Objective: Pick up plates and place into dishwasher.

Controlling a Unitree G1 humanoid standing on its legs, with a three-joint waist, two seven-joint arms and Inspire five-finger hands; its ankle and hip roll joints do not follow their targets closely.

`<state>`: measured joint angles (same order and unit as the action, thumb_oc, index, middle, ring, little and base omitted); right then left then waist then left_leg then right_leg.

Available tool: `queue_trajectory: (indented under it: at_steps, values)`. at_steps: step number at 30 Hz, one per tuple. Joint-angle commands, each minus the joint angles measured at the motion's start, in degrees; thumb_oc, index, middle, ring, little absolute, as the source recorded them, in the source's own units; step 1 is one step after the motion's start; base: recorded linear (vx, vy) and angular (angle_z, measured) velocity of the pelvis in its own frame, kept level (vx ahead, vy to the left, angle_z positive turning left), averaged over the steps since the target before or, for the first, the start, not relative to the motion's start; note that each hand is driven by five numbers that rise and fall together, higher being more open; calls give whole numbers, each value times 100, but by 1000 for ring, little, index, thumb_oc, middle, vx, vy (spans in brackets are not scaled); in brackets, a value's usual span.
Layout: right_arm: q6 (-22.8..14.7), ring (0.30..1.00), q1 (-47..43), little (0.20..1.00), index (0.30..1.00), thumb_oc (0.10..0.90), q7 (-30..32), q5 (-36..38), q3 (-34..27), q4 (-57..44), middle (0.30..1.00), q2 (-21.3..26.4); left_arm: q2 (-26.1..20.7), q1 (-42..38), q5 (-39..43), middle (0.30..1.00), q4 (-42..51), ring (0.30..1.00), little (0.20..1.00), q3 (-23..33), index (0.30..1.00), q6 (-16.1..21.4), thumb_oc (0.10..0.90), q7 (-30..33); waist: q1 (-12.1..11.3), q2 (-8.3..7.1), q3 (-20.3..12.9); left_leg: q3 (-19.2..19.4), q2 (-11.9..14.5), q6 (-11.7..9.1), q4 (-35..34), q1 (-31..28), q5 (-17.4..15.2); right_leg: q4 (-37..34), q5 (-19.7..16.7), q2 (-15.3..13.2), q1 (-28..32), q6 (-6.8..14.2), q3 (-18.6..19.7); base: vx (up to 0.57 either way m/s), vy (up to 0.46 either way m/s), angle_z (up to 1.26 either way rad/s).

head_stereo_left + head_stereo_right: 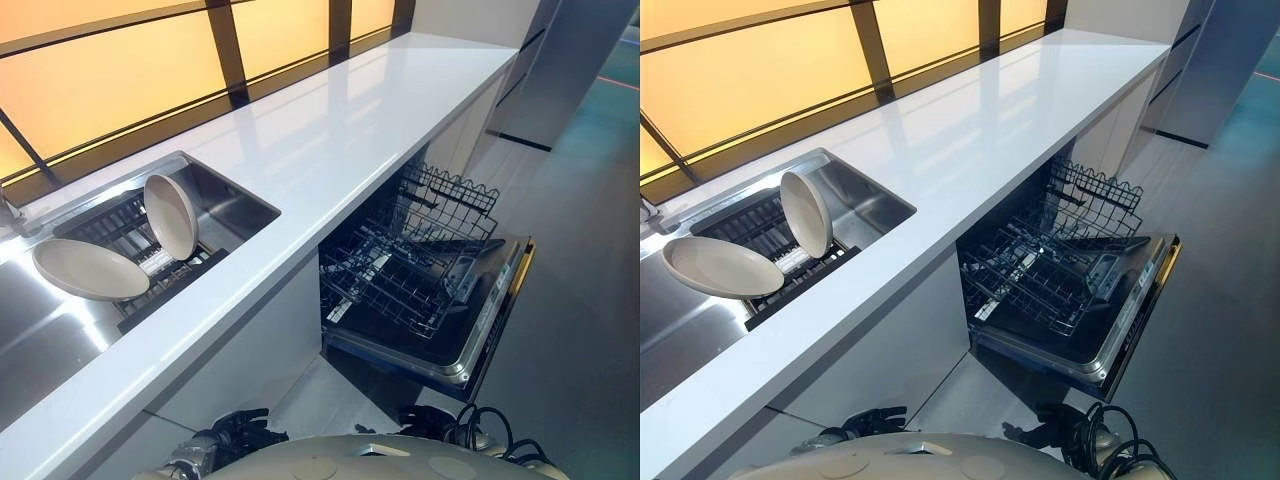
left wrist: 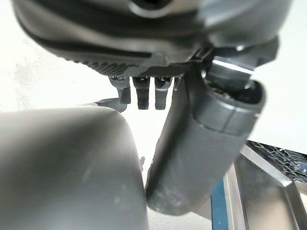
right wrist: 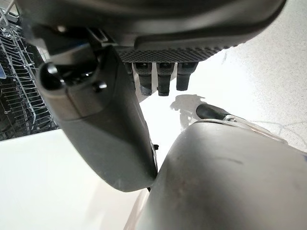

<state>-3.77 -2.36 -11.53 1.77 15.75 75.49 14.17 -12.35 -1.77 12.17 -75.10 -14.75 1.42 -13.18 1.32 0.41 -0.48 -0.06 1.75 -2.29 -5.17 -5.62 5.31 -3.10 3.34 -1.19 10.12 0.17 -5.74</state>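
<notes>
Two cream plates rest in the black rack (image 1: 125,225) in the sink. One plate (image 1: 171,215) stands nearly upright on its edge. The other plate (image 1: 90,270) leans low, tilted to the left of it. Below the counter the dishwasher is open, its door (image 1: 490,325) folded down and its wire rack (image 1: 410,265) pulled out and bare of plates. My left hand (image 1: 235,435) and right hand (image 1: 1040,432) hang low by the floor, far from the plates. Both are open and hold nothing, as the left hand (image 2: 144,43) and right hand (image 3: 182,38) show with their fingers relaxed.
A long white countertop (image 1: 330,140) runs from the steel sink (image 1: 235,215) to the far end, with a lit window behind it. A faucet (image 1: 8,215) stands at the sink's left. Grey floor (image 1: 580,280) lies right of the dishwasher door. Tall cabinets (image 1: 570,70) stand far right.
</notes>
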Motion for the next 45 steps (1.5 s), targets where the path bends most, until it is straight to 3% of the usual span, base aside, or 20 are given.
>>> queue_trajectory:
  at_steps: [1, 12, 15, 18, 21, 23, 28, 29, 31, 33, 34, 35, 40, 45]
  values:
    - [-121, 900, -155, 900, 900, 800, -56, -94, 109, 238, 900, -126, 90, -171, -204, 900, -247, 900, 900, -34, 900, 56, 800, -30, -125, -45, 62, 168, -541, 452, 17, -136, -527, -8, -541, 56, -385, 204, -21, 0, 0, 0]
    - [-79, 900, -169, 900, 900, 800, -45, -87, 139, 230, 900, -139, 88, -177, -277, 900, -243, 900, 900, -55, 900, 46, 800, -8, -127, -36, 69, 175, -546, 454, 17, -140, -520, -30, -559, 50, -370, 210, -34, 0, 0, 0]
    - [-73, 900, -177, 900, 900, 800, -63, -112, 145, 229, 900, -133, 81, -183, -342, 900, -251, 900, 900, -72, 900, 204, 800, 34, -114, -36, 67, 183, -542, 452, 17, -141, -524, -32, -561, 58, -376, 208, -21, 0, 0, 0]
    - [-37, 900, -213, 900, 900, 800, -103, -120, 204, 206, 900, -101, 43, -274, -437, 900, -108, 900, 900, -194, 900, 641, 800, 200, -85, -27, 65, 216, -525, 441, 17, -145, -525, -31, -562, 71, -381, 209, 8, 0, 0, 0]
    - [42, 900, -278, 900, 900, 800, -157, -106, 268, 144, 900, -46, 10, -480, 159, 900, 276, 900, 900, -298, 900, 1090, 800, 36, -65, -4, 83, 228, -512, 426, 17, -136, -524, -38, -564, 89, -390, 215, 41, -21, -3, -1]
    - [132, 900, -300, 900, 900, 800, -182, -80, 293, 54, 900, -10, -15, -618, 586, 900, 838, 900, 900, -361, 900, 1154, 800, -277, -83, 12, 98, 220, -507, 419, 17, -121, -519, -48, -568, 89, -392, 220, 40, -41, -5, -1]
    - [253, 900, -360, 900, 900, 800, -228, -22, 298, -72, 900, 95, -212, -833, 1111, 900, 2806, 900, 900, -945, 900, 631, 800, -1387, -151, 65, 142, 183, -495, 402, 17, -65, -477, -38, -607, 91, -429, 231, 30, -51, -10, 0]
    - [294, 900, -352, 900, 900, 800, -209, -13, 314, -139, 900, 110, -349, -873, 1368, 900, 3588, 900, 900, -1157, 900, 316, 800, -1535, -154, 84, 155, 175, -486, 397, 17, -54, -471, -28, -610, 91, -443, 237, 24, -48, -9, 1]
    - [300, 900, -342, 900, 900, 800, -194, -13, 325, -172, 900, 119, -423, -909, 1582, 900, 4015, 900, 900, -1217, 900, 203, 800, -1739, -155, 92, 164, 162, -485, 397, 17, -48, -468, -22, -610, 91, -450, 241, 19, -37, -10, 2]
    - [282, 900, -313, 900, 900, 800, -144, -13, 327, -227, 900, 132, -556, -1030, 2247, 900, 5300, 900, 900, -1234, 900, -345, 800, -2048, -171, 108, 188, 121, -483, 407, 17, -26, -465, -15, -613, 81, -468, 253, 0, -38, -18, 3]
    - [281, 900, -310, 900, 900, 800, -138, -9, 326, -231, 900, 131, -564, -1034, 2278, 900, 5460, 900, 900, -1226, 900, -446, 800, -2020, -173, 108, 189, 119, -483, 408, 17, -25, -465, -17, -614, 80, -468, 253, -3, -36, -30, 7]
    - [250, 900, -281, 900, 900, 800, -108, -16, 308, -264, 900, 133, -629, -1041, 2790, 900, 6523, 900, 900, -1182, 900, -865, 800, -2141, -203, 105, 199, 93, -488, 423, 17, -10, -472, -37, -628, 76, -466, 256, -22, -29, -36, 10]
    - [182, 900, -237, 900, 900, 800, -48, 57, 353, -294, 900, 110, -653, -1031, 4118, 900, 8145, 900, 900, -1052, 900, -1243, 800, -2369, -275, 59, 218, 36, -480, 435, 17, -17, -512, -126, -639, 79, -387, 257, -51, -10, -52, 15]
    - [178, 900, -193, 900, 900, 800, 53, 103, 548, -260, 900, -27, -173, -932, 6213, 900, 9120, 900, 900, -841, 900, -1485, 800, -2378, -357, -6, 193, -40, -452, 419, 17, -46, -542, -190, -624, 95, -298, 223, -81, 12, -64, 11]
